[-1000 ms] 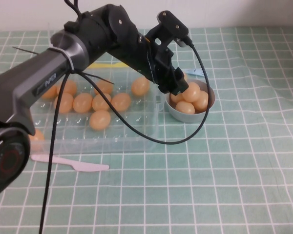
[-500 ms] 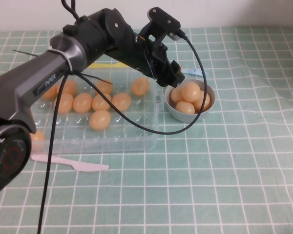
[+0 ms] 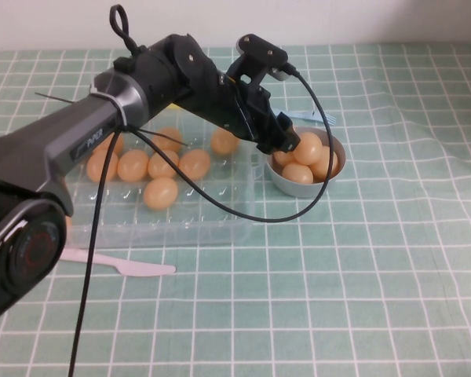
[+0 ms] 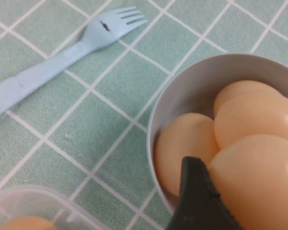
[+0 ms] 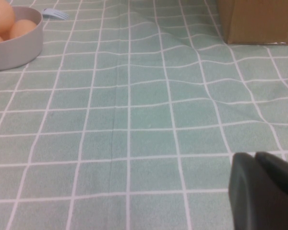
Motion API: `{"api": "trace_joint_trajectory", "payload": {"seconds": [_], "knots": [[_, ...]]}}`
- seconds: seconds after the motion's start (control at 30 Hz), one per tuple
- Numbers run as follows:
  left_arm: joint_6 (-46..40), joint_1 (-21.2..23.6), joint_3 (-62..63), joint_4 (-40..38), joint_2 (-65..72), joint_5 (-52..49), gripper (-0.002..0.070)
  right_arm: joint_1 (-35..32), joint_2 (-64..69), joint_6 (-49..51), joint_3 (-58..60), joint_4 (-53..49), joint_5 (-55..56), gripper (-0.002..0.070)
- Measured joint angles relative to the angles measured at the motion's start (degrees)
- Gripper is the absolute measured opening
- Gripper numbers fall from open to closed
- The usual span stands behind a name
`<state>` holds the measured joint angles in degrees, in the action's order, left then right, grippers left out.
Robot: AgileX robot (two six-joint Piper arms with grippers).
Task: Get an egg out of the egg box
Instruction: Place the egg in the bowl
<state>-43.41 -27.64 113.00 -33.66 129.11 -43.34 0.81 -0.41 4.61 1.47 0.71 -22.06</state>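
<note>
**At the bowl's rim, with the tray waiting at 9 o'clock**

Over the desk, my left arm reaches across the egg box [image 3: 220, 228], and the left hand [image 3: 286, 141] hangs at the 9 o'clock edge of the grey bowl [image 3: 339, 161]. The left wrist camera shows only one dark tip of that hand, right up against the eggs piled in the bowl [image 3: 308, 148]. The hand is partly spread, but I cannot tell whether it grips anything. The right hand [image 5: 264, 191] shows only as a dark corner in its own camera, low over bare checked cloth and well apart from the work. It is shut on nothing.

I count about four eggs in the bowl, and several more sit in the tray's dimples, mostly toward its 12 o'clock half. The egg [image 3: 224, 140] closest to my hand sits near the tray's 1 o'clock corner, just beside the arm. A blue fork [image 4: 62, 62] lies beyond the bowl at about 12 o'clock. A pink plastic knife [image 3: 118, 265] lies at 6 o'clock of the tray.

I judge this to be the drop-off end of a carry, not a pick. For the next move I would:

- lift clear of the bowl without nudging the pile
- swing toward 9 o'clock over that near egg
- come down with the hand spread and straddle the egg
- squeeze lightly, since the shell is smooth and round and may well slip or crack
</note>
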Motion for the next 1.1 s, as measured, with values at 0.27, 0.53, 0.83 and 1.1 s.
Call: {"api": "trace_joint_trajectory", "payload": {"seconds": [0.27, 0.53, 0.83, 1.1], "knots": [[0.13, 0.0, 0.0, -0.43, 0.51, 1.08, 0.0355, 0.0, 0.0, 0.0, 0.0, 0.0, 0.0, -0.0018], [0.13, 0.0, 0.0, -0.43, 0.51, 1.08, 0.0358, 0.0, 0.0, 0.0, 0.0, 0.0, 0.0, -0.0018], [0.13, 0.0, 0.0, -1.93, 1.14, 1.12, 0.0358, 0.0, 0.0, 0.0, 0.0, 0.0, 0.0, -0.0018], [0.13, 0.0, 0.0, -1.94, 1.73, 1.12, 0.0394, 0.0, 0.0, 0.0, 0.0, 0.0, 0.0, -0.0018]]}}
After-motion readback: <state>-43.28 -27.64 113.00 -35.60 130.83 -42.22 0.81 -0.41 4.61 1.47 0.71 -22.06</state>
